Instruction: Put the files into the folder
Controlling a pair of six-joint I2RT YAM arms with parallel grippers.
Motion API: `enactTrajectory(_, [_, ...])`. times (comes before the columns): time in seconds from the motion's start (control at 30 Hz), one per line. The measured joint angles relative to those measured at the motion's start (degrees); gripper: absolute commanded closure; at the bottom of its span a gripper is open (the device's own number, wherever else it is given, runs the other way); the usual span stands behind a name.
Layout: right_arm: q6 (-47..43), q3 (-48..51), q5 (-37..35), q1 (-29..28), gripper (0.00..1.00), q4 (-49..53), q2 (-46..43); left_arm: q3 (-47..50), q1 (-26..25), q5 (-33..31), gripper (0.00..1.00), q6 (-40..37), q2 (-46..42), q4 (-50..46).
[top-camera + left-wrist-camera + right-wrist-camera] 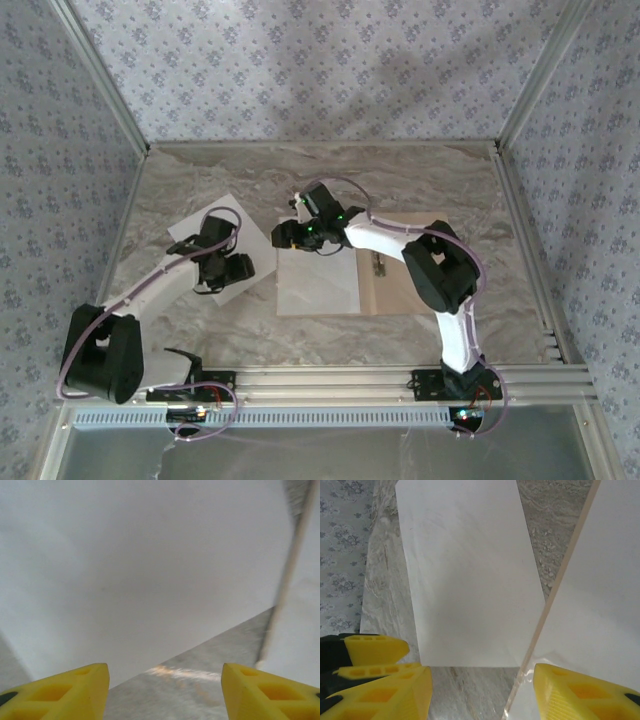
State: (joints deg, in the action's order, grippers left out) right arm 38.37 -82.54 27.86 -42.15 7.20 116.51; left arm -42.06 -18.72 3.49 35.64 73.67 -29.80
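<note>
Widest of all is the marble worktop (400,180) spread under both my arms. On it, centre-right, the tan folder (392,298) lies open and flat, its two leaves side by side. One file, the filed sheet (318,285), rests square on the folder's left leaf. From my right wrist I see that sheet (600,610) sitting just inside the folder's thin tan edge (555,595). The other file, the loose sheet (196,220), lies off to the left on the bare worktop, turned at an angle, one corner reaching the folder's left edge. My left arm reaches over it. My left gripper (240,268) hangs over the near-right part of that loose sheet (140,570), yellow fingers (75,690) spread apart with nothing between them; whether they touch the paper I cannot tell. My right gripper (285,235) sits above the folder's far-left corner, pointing at the loose sheet (470,580). Its jaws are also released, gripper (482,680) empty, marble showing in the gap.
</note>
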Motion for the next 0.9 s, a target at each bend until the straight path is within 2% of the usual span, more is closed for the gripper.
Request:
enactTrajectory(0.2, [0.00,-4.20,-0.66,0.00,0.43,1.57,2.05,0.24,0.66,5.09,0.43,2.10,4.90,8.31])
enactTrajectory(0.37, [-0.02,-6.45,-1.05,0.00,0.43,2.29,3.43,0.90,1.31,6.21,0.43,3.34,8.24,11.74])
enactTrajectory(0.73, [-0.02,-6.78,-2.54,-0.09,0.45,4.28,4.26,1.51,5.29,4.37,0.41,2.49,9.90,6.73])
enactTrajectory(0.9, [0.02,-9.18,-2.34,-0.66,0.45,4.61,6.54,1.46,6.45,1.20,0.39,0.79,8.59,1.84])
